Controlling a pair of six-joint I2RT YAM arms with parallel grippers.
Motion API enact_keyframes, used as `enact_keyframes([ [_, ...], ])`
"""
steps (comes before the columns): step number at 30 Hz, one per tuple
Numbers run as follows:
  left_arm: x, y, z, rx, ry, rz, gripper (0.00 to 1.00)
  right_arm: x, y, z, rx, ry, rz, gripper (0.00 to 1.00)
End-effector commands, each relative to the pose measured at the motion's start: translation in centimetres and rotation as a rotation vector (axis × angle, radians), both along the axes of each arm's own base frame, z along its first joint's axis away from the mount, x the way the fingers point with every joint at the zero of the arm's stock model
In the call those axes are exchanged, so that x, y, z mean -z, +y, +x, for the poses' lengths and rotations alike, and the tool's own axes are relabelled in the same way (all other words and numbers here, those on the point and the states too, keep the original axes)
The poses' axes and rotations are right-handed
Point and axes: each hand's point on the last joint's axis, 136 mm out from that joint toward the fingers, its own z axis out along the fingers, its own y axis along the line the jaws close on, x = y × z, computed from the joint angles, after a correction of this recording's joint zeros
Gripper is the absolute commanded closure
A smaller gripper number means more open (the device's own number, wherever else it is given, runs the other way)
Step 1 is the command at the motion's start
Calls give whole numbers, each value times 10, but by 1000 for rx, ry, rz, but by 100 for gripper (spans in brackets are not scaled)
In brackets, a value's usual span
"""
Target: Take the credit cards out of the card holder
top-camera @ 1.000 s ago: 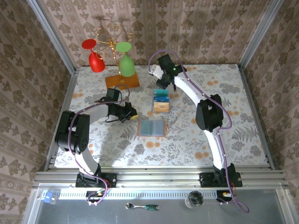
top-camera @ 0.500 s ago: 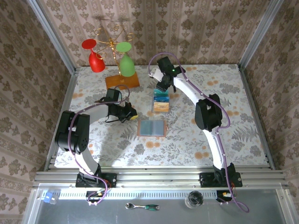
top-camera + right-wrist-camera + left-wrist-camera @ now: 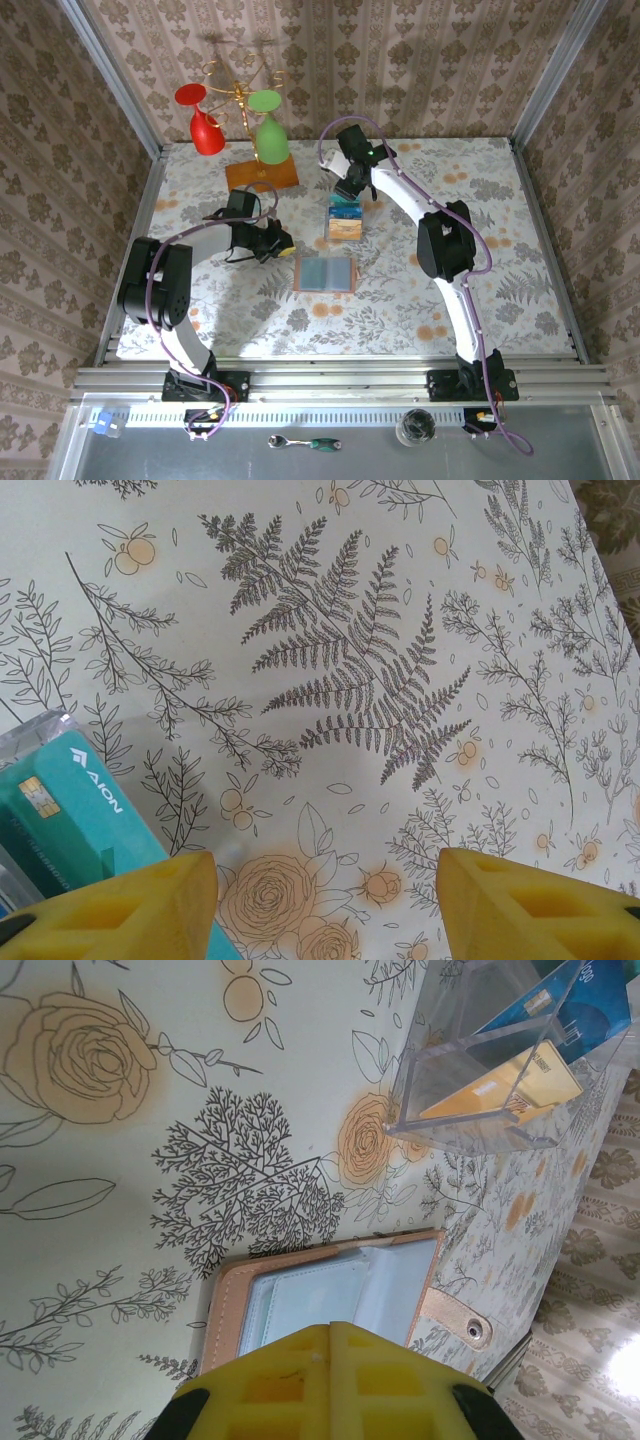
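Table (image 3: pixel 480 250): flat top under a pale cloth printed with grey ferns, trees and orange roses, with metal rails along its edges. Three things rest directly on it. Card holder (image 3: pixel 325 274) lies near the middle, opened flat, blue-grey lining up, tan-pink border showing all round; in the left wrist view (image 3: pixel 330 1295) its snap tab sticks out from one short side. Clear plastic box (image 3: pixel 345 220) stands just beyond it, toward the far side, near but apart, with bare cloth between them (image 3: pixel 470 1090). Orange wooden base (image 3: pixel 261 176) sits at the far edge, left of the box and well apart.
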Motion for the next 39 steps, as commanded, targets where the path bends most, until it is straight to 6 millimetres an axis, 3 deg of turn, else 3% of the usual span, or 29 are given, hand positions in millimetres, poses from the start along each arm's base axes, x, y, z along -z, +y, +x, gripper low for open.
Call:
enact_keyframes([
  [1,-1,2,-3,-9,11,-15,96,-23,1,-6,12,-20,38,40],
  [11,-1,-4,-3,1,-2,-28,95,-59,15,-30,102,-17,254,41],
  [22,3,-4,-15,14,-18,-38,96,-63,44,-81,314,115,559,49],
  [29,9,-8,-22,29,-26,-52,97,-47,77,-127,453,292,770,56],
  [39,26,-10,-35,44,-24,-16,100,-17,100,-178,557,446,771,65],
])
